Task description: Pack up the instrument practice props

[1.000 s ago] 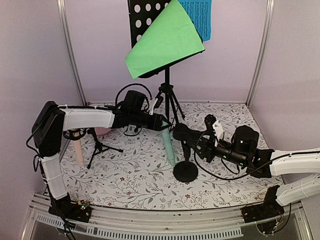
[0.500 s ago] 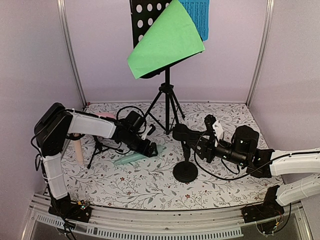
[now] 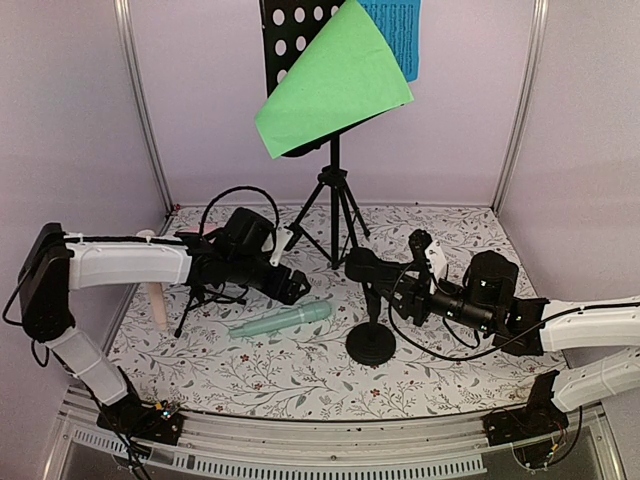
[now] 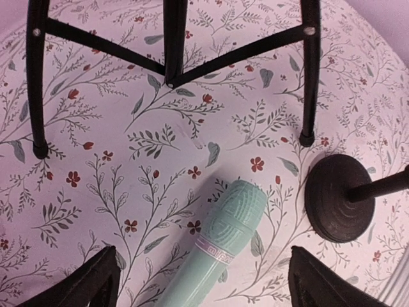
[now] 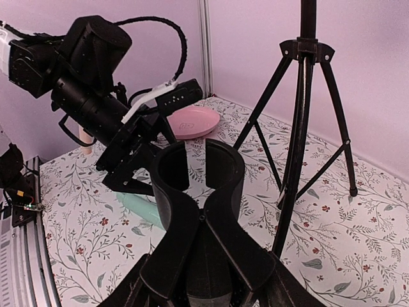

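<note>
The mint microphone (image 3: 281,321) lies flat on the flowered mat, and also shows in the left wrist view (image 4: 220,246). My left gripper (image 3: 289,286) hovers just above it, open and empty, with its fingertips (image 4: 89,286) on either side. My right gripper (image 3: 392,288) is shut on the clip (image 5: 201,182) of a black microphone stand with a round base (image 3: 372,346). The black perforated music rack (image 3: 290,40) stands on tripod legs (image 3: 335,205) at the back. It carries a green sheet (image 3: 335,80) and a blue sheet (image 3: 395,35). A beige microphone (image 3: 158,305) stands at the left beside a small black tripod (image 3: 200,295).
A pink plate (image 5: 192,121) lies at the back left of the mat. The rack's tripod legs (image 4: 172,45) spread just beyond the mint microphone. The stand's round base (image 4: 339,198) sits right of it. Walls and metal posts close in the back and sides.
My left gripper brought the mint microphone down from upright, laid it flat on the mat, let go and drew back to the left. The right arm has not moved.
</note>
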`<state>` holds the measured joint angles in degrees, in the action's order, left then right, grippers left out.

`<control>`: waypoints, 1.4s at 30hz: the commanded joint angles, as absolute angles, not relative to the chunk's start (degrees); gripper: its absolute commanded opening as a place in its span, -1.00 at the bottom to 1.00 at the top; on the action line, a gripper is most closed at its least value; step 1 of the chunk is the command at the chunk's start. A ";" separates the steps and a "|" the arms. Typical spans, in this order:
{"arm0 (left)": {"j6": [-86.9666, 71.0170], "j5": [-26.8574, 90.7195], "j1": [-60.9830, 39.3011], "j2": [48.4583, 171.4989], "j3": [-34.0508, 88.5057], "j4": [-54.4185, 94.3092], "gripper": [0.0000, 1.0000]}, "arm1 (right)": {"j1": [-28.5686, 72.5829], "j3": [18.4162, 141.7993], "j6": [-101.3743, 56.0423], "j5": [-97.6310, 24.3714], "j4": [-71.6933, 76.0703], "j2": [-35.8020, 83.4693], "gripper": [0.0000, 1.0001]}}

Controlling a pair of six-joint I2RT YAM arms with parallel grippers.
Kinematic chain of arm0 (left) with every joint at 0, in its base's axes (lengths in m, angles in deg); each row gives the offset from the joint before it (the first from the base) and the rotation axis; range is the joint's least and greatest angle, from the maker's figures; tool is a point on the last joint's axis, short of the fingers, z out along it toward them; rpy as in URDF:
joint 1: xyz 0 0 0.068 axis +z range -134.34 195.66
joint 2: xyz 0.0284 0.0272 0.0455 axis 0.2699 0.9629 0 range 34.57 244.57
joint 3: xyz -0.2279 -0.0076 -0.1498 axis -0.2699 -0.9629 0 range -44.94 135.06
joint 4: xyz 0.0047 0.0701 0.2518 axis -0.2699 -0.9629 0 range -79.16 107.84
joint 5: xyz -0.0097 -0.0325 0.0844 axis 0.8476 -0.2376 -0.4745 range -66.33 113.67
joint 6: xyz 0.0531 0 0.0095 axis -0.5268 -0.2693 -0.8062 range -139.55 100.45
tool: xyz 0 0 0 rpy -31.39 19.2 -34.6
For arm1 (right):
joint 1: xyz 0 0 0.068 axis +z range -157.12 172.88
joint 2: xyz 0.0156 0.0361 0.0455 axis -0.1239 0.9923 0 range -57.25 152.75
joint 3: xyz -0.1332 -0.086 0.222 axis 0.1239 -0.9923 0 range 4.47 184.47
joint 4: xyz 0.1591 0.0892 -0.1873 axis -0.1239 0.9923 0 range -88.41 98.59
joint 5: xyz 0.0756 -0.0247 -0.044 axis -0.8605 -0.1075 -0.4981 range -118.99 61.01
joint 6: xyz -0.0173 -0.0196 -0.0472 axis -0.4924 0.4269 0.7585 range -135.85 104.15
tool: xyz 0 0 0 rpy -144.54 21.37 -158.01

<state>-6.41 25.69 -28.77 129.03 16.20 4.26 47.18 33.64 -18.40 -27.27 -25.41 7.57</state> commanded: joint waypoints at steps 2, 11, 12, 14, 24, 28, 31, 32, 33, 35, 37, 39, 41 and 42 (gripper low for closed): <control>-9.44 13.44 -33.19 120.45 12.55 7.99 0.84 | 47.05 34.07 -17.95 -29.80 -21.64 5.45 -0.88; -9.46 3.82 -34.30 102.81 1.96 15.48 0.89 | 47.08 36.57 -16.71 -25.34 -14.58 -1.44 -0.98; -9.45 3.16 -34.26 101.25 1.11 16.07 0.90 | 47.11 37.08 -16.66 -22.93 -13.18 -2.45 -0.98; -9.18 2.01 -34.32 98.43 -0.39 16.97 0.91 | 47.10 37.90 -16.56 -15.20 -10.64 -4.51 -0.99; -10.27 0.64 -35.10 94.90 -2.49 18.55 0.98 | 40.29 39.93 -13.41 -2.59 -7.61 -6.90 -0.98; -10.33 -1.20 -35.91 94.24 -3.17 19.00 0.98 | 32.04 38.91 -13.01 -0.90 -14.02 -6.28 -0.97; -10.45 -1.65 -36.05 94.01 -3.46 19.34 0.98 | 23.85 38.05 -12.53 0.13 -21.35 -3.75 -0.98; -10.42 -1.58 -36.21 93.95 -3.50 19.34 0.98 | 21.82 38.22 -12.15 0.01 -23.46 -2.20 -0.98; -10.34 -1.48 -36.36 93.90 -3.54 19.26 0.98 | 20.15 38.75 -11.98 -0.40 -24.91 -0.67 -0.98; -10.34 -1.59 -36.67 93.52 -3.76 19.25 0.98 | 16.78 39.89 -11.44 -2.16 -27.86 2.74 -0.98; -10.36 -2.21 -36.81 93.09 -4.08 19.40 0.98 | 13.16 40.97 -10.28 -5.18 -31.58 6.65 -0.98; -10.56 -2.51 -36.96 92.68 -4.23 19.51 0.98 | 9.02 42.67 -10.27 -6.78 -34.00 10.69 -0.99; -10.59 -2.53 -37.04 92.35 -4.25 19.51 0.99 | 4.56 44.56 -11.21 -9.13 -35.81 14.67 -0.99; -10.59 -2.52 -37.07 92.22 -4.25 19.43 0.99 | 2.66 45.51 -11.66 -9.83 -36.87 16.69 -0.99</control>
<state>-9.99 -1.50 -36.22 93.42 -3.51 18.05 9.35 41.14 -11.86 -5.83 -27.77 11.22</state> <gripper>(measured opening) 0.992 0.506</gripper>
